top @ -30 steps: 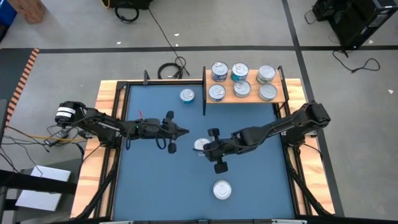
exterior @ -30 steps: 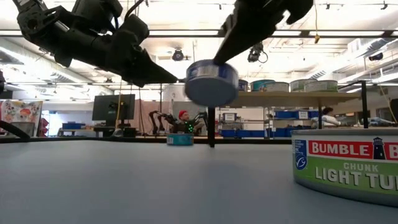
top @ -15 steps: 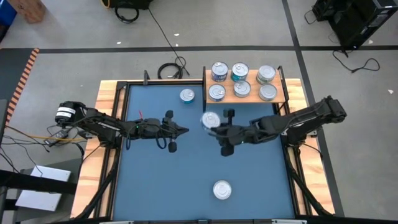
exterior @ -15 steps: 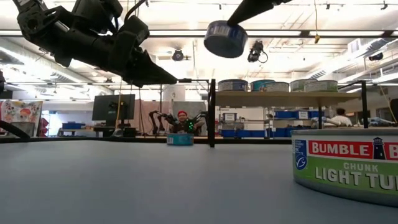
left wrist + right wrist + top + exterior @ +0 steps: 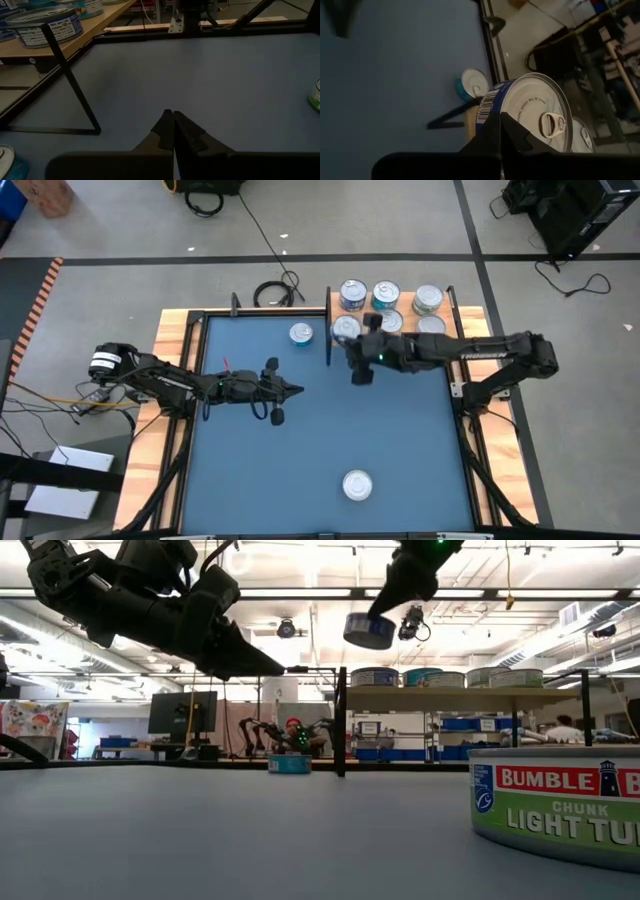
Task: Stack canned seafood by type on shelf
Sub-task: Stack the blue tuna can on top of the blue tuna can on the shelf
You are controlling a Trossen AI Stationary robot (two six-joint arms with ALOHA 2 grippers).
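Observation:
My right gripper (image 5: 352, 343) is shut on a blue-labelled tin (image 5: 530, 110) of canned seafood and holds it in the air at the shelf's (image 5: 400, 338) left end. In the low view this tin (image 5: 369, 630) hangs higher than the tins standing on the shelf. Several tins stand there on their bases, such as one (image 5: 386, 293) at the back. A teal tin (image 5: 301, 333) stands on the blue mat left of the shelf, and another tin (image 5: 357, 484) near the front edge. My left gripper (image 5: 296, 390) hovers shut over the mat's middle, touching nothing. My right gripper has the blue-labelled tin by the edge of its top rim (image 5: 496, 111), next to the barcode; its shut fingers (image 5: 506, 134) hide the exact place. They slant down at it from the table's right. The tin hangs clear of everything, slightly tilted, pull-tab top facing up.
The shelf's black corner post (image 5: 329, 345) stands just beside the held tin. A green-labelled tin (image 5: 560, 805) fills the low view's right foreground. Wooden strips (image 5: 175, 340) frame the mat. Open mat (image 5: 260, 470) lies between the arms and the front edge.
My right gripper has carried the tin from the mat's middle up and toward the far edge, to the shelf's left end, swinging its wrist around on the way. The tin has risen well above shelf height. My left arm has kept still.

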